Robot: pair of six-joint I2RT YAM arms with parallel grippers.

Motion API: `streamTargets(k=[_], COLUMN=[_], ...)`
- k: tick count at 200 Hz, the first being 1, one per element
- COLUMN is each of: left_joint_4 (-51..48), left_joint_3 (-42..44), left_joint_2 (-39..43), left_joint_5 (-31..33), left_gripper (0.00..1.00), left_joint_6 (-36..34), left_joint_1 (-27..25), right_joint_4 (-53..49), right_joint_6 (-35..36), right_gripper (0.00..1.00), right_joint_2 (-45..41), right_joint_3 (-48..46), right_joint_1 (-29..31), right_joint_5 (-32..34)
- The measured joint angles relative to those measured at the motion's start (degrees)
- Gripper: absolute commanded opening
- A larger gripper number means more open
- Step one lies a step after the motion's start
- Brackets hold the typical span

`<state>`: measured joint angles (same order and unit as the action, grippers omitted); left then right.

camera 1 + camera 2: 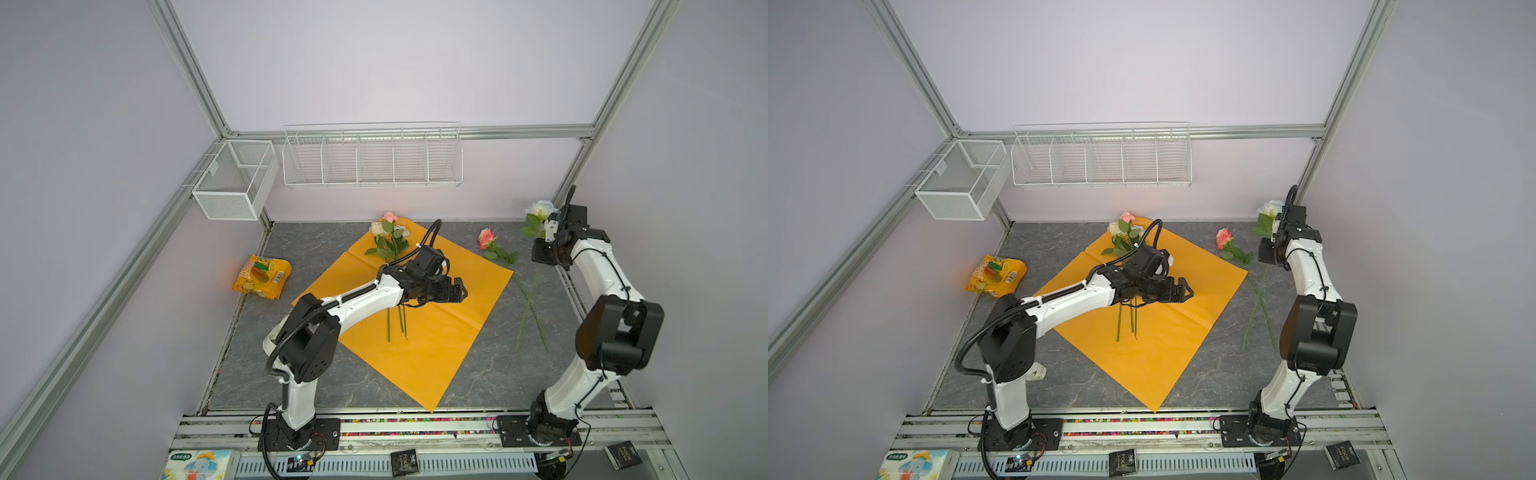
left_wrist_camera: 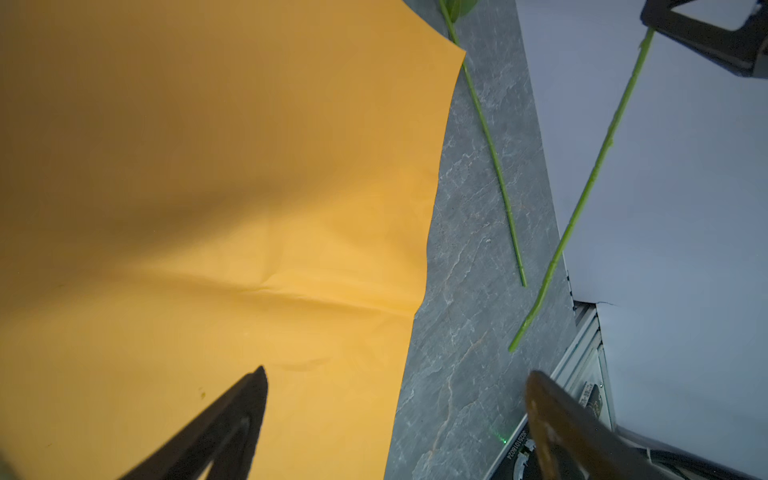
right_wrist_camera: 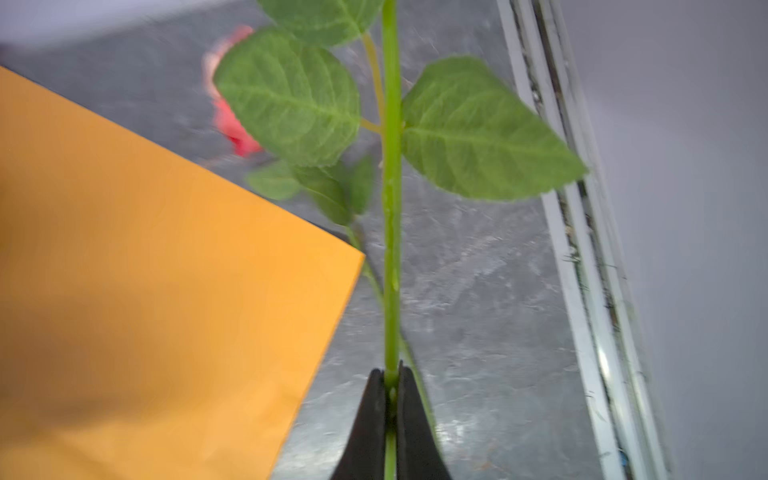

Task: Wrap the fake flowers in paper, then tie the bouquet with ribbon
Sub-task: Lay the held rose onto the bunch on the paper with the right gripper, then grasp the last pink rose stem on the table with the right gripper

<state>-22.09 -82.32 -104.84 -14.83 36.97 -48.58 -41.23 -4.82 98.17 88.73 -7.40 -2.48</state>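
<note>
We pinch the stem of the white rose (image 1: 539,210) in the right gripper (image 3: 390,376), jaws pressed on it below the leaves, so the head rides clear of the table (image 1: 478,365). Left gripper (image 2: 397,374) jaws spread, empty, over the orange paper (image 2: 208,187) edge. The bouquet of fake flowers (image 1: 388,243) lies on that paper behind the left jaws, under the wrist, probably awaiting this stem.

You had little to read. At six o'clock, a black packet (image 1: 403,462) carried white lettering that looked like "Face". A second black packet (image 1: 623,456) at five o'clock bore the same word. The tissue box (image 1: 199,465) at seven o'clock showed a green label, and the snack bag (image 1: 262,277) at nine o'clock showed a barcode. You could read neither.
</note>
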Motion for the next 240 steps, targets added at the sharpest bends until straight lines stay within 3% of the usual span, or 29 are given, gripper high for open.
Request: streamTargets(k=[33, 56, 84, 120, 147, 181, 240], left_joint_4=[1.44, 1.33, 0.35, -0.96, -1.31, -1.33, 1.75], left_joint_3=[12.24, 18.71, 26.23, 33.77, 35.80, 35.82, 35.10], left_joint_2=[14.40, 21.77, 29.22, 36.63, 38.16, 37.33, 32.24], left_joint_5=[6.16, 8.31, 8.85, 8.52, 7.69, 6.34, 0.31], left_gripper=[0.99, 0.99, 0.99, 0.99, 0.99, 0.99, 0.97], left_joint_6=[0.31, 0.74, 0.85, 0.87, 0.90, 0.92, 1.84], left_joint_1=[8.00, 14.78, 21.24, 25.81, 26.47, 26.47, 26.16], right_joint_4=[6.36, 6.95, 5.77, 0.90, -2.75, -6.08, -12.63], right_joint_6=[-8.72, -13.25, -15.28, -15.58, -15.06, -13.57, -9.25], right_gripper=[0.07, 0.07, 0.07, 0.07, 0.08, 0.12, 0.35], right_joint_2=[0.94, 12.20, 26.16, 39.98, 46.18, 49.44, 52.46], right_joint_3=[-2.14, 4.72, 18.64, 39.50, 48.94, 50.38, 53.81], right_joint_1=[15.13, 24.59, 30.86, 32.02, 31.63, 31.54, 31.43], right_joint_5=[-6.86, -9.42, -8.92, -8.81, -9.68, -11.19, -15.61])
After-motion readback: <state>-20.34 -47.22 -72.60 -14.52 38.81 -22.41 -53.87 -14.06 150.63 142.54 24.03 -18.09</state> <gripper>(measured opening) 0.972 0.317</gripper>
